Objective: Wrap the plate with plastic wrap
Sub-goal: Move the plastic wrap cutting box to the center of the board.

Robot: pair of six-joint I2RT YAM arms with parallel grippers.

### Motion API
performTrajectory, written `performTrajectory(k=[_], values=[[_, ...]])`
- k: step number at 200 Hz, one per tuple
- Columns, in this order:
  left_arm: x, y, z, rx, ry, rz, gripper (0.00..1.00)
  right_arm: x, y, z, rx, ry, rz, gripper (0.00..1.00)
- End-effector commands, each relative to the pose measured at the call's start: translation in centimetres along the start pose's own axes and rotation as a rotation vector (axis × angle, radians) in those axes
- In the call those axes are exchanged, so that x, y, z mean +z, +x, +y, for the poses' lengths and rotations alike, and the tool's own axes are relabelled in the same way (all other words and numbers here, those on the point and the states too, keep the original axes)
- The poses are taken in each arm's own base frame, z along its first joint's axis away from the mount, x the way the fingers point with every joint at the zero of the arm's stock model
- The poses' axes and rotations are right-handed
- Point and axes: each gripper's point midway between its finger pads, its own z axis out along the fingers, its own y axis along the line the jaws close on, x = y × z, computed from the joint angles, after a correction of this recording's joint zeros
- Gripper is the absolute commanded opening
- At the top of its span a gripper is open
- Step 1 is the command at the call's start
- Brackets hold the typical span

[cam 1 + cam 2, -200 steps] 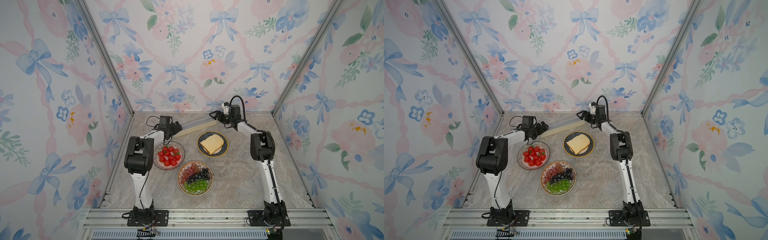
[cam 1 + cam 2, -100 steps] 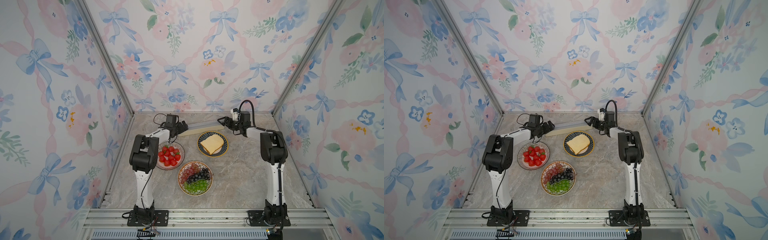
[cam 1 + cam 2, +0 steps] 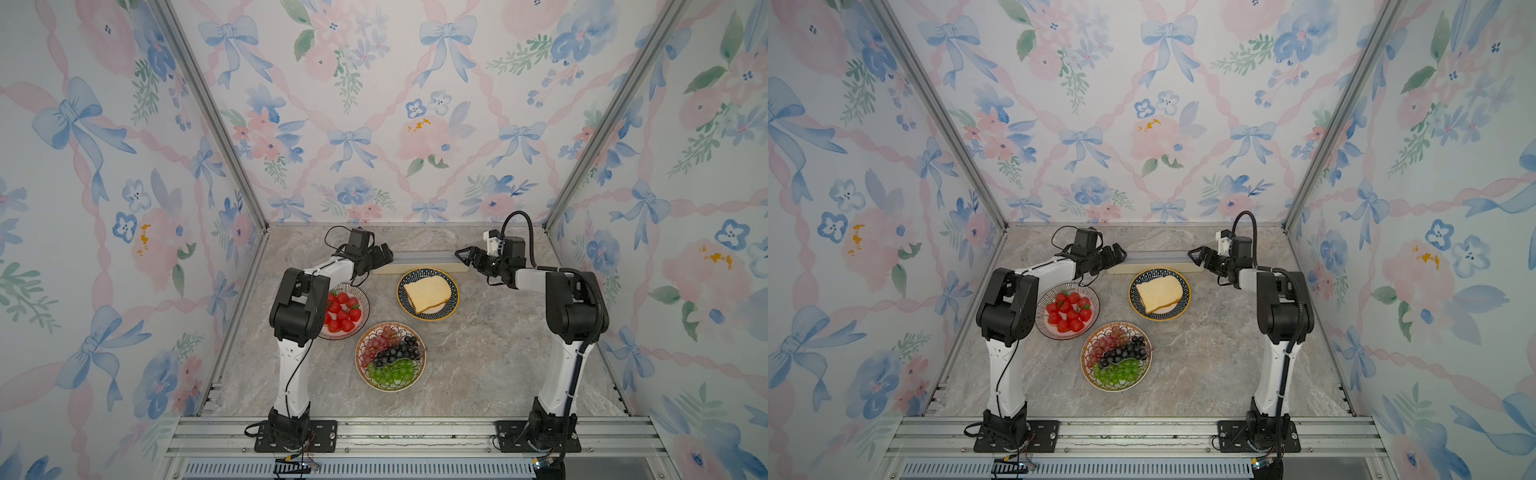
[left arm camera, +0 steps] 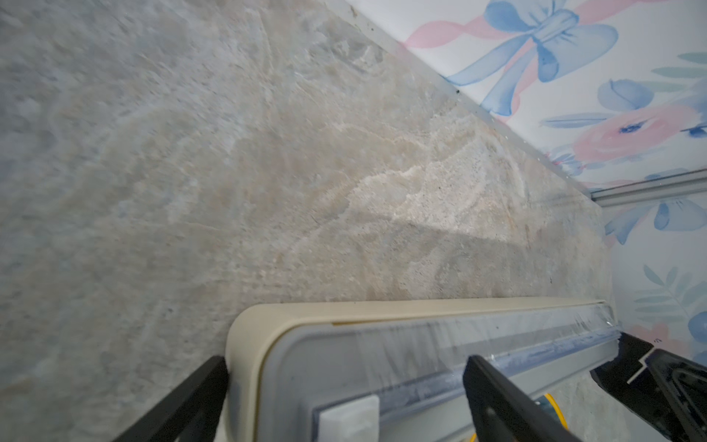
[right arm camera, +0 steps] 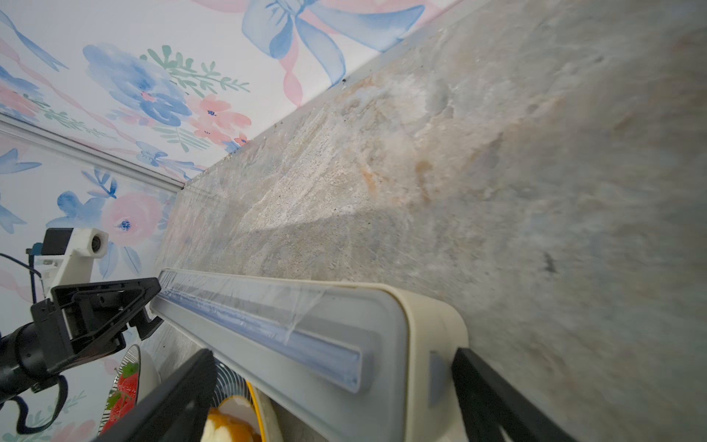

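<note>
Left gripper (image 3: 383,256): jaws spread wide, nothing held. In the left wrist view they (image 4: 344,359) straddle one end of the plastic wrap box (image 4: 382,317). One finger (image 4: 191,398) sits right against the cream side; can't tell if it touches.

Right gripper (image 3: 462,254): same story at the opposite end, jaws wide and empty, the box end (image 5: 421,325) between them (image 5: 333,352).

The box (image 3: 419,262) lies flat at the back of the table (image 3: 478,353), spanning the gap between the two grippers. Clear film (image 5: 267,302) lies crinkled on the grey top. The white slider (image 4: 350,417) is parked at the left gripper's end.

The bread plate (image 3: 402,300) sits just in front of the box. The strawberry plate (image 3: 366,300) and the grape plate (image 3: 420,368) are nearer the arm bases.

Risks, as I judge them:
- One jaw closes before the other, so the light box pivots or skids.
- The box is very close to the bread plate, so any drag toward it bumps the rim.
- The film lies flat on the lid with little free edge showing, so a pinch may miss it or tear it.
- Thin film clings to itself once lifted.
- Three plates, target unnamed; the bread one is nearest.

Writing: none readable, no brand or label on the box in any view.
</note>
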Motion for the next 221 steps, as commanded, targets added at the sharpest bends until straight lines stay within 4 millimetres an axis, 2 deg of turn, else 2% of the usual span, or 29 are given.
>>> performTrajectory(k=[1, 34, 51, 66, 69, 99, 117, 139, 152, 174, 195, 221], values=[[0.3, 1.7, -4.6, 0.043, 0.153, 0.055, 0.98, -1.6, 0.4, 3.0, -0.062, -0.081, 0.022, 0.97], [-1.2, 0.6, -4.2, 0.053, 0.121, 0.008, 0.98, -4.1, 0.6, -0.1, -0.063, 0.135, 0.056, 0.97], [-2.1, -0.4, -3.5, 0.044, 0.109, -0.017, 0.98, -5.9, 0.0, -1.7, -0.059, 0.302, 0.079, 0.97], [-2.8, -1.1, -3.0, 0.042, 0.098, -0.037, 0.98, -7.7, -0.8, -2.4, -0.052, 0.435, 0.114, 0.97], [-3.0, -1.3, -2.9, 0.044, 0.094, -0.042, 0.98, -8.0, -1.3, -2.2, -0.059, 0.450, 0.111, 0.97], [-4.5, -1.7, -2.1, 0.075, 0.078, -0.064, 0.98, -9.4, -2.0, 0.0, -0.122, 0.527, 0.159, 0.98], [-5.6, -1.8, -1.8, 0.106, 0.069, -0.079, 0.98, -9.1, -1.9, 1.4, -0.148, 0.536, 0.198, 0.98], [-8.3, -1.5, -2.6, 0.153, 0.086, -0.098, 0.98, -8.1, -1.7, 2.6, -0.162, 0.527, 0.220, 0.98], [-9.9, -0.5, -3.5, 0.171, 0.118, -0.091, 0.98, -7.4, -1.6, 3.3, -0.178, 0.524, 0.224, 0.98], [-13.0, 2.5, -5.0, 0.198, 0.182, -0.061, 0.98, -6.4, -1.6, 3.8, -0.171, 0.516, 0.230, 0.97], [-16.0, 6.5, -7.0, 0.244, 0.243, -0.030, 0.98, -6.1, -1.8, 4.2, -0.169, 0.514, 0.217, 0.97], [-18.7, 13.0, -11.6, 0.313, 0.358, 0.050, 0.98, -6.6, -2.2, 4.5, -0.174, 0.524, 0.197, 0.97]])
